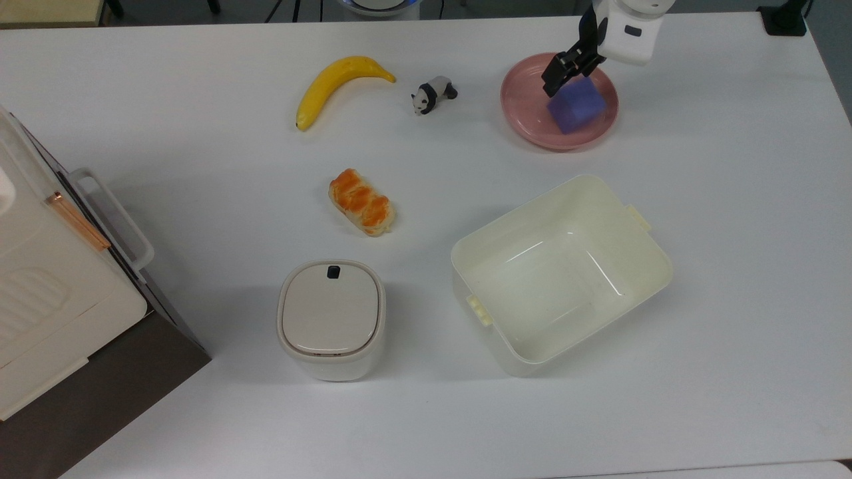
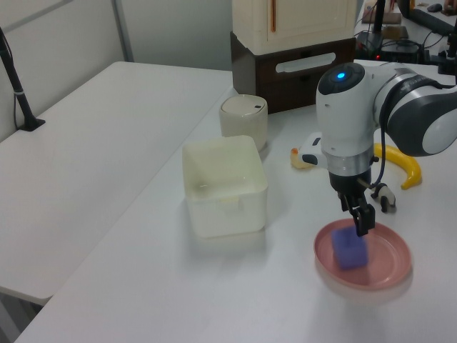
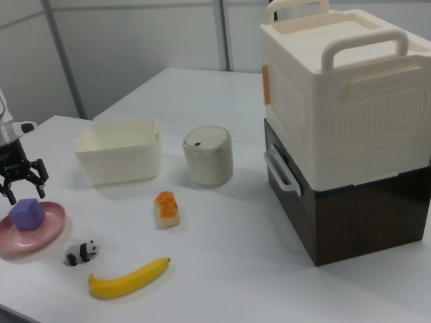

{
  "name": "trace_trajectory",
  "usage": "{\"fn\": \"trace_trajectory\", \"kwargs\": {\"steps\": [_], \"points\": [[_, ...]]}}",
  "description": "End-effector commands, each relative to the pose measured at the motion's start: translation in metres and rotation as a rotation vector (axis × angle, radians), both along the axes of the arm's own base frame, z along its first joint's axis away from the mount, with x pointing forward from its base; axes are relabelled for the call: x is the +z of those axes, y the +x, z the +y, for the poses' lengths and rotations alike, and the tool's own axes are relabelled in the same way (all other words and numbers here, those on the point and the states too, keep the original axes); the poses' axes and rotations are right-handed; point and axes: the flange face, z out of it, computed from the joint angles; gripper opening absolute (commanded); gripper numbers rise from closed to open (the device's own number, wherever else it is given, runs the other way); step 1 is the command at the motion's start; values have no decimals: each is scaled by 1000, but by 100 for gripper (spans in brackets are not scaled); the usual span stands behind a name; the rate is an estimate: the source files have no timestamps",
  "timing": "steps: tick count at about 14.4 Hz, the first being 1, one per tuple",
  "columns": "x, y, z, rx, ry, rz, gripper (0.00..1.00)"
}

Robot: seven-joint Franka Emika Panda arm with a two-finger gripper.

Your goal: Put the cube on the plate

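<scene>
The blue-purple cube (image 1: 576,105) rests inside the round pink plate (image 1: 526,100), toward the top view's right side of it. It also shows as the cube (image 2: 350,250) on the plate (image 2: 391,266) in the left view, and as the cube (image 3: 27,214) on the plate (image 3: 13,239) in the right view. My gripper (image 1: 571,66) hangs just above the cube, apart from it. In the right view the gripper (image 3: 25,192) has its fingers spread wide with nothing between them. The left view shows the gripper (image 2: 363,223) right over the cube's top.
A panda figurine (image 1: 432,93) and a banana (image 1: 336,83) lie to the top view's left of the plate. A bread roll (image 1: 361,201), a lidded bin (image 1: 331,318) and a cream tub (image 1: 559,273) stand nearer. A large storage box (image 3: 343,101) sits on a dark cabinet.
</scene>
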Motion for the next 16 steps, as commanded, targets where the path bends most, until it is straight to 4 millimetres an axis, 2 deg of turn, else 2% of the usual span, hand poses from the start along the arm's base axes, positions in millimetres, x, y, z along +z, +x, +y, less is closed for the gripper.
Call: {"fn": "trace_trajectory", "kwargs": {"steps": [1, 2, 5, 6, 7, 8, 11, 15, 16], "points": [[24, 10, -13, -41, -34, 3, 100], [45, 29, -32, -93, -33, 0, 100], [90, 71, -87, -296, -23, -52, 100], [111, 93, -124, -447, -16, -105, 100], [134, 112, -170, -565, -4, -157, 100], [150, 123, -214, -637, 8, -185, 100], [186, 125, -293, -765, 46, -241, 100], [219, 112, -356, -775, 95, -265, 100], [224, 108, -362, -777, 121, -262, 100]]}}
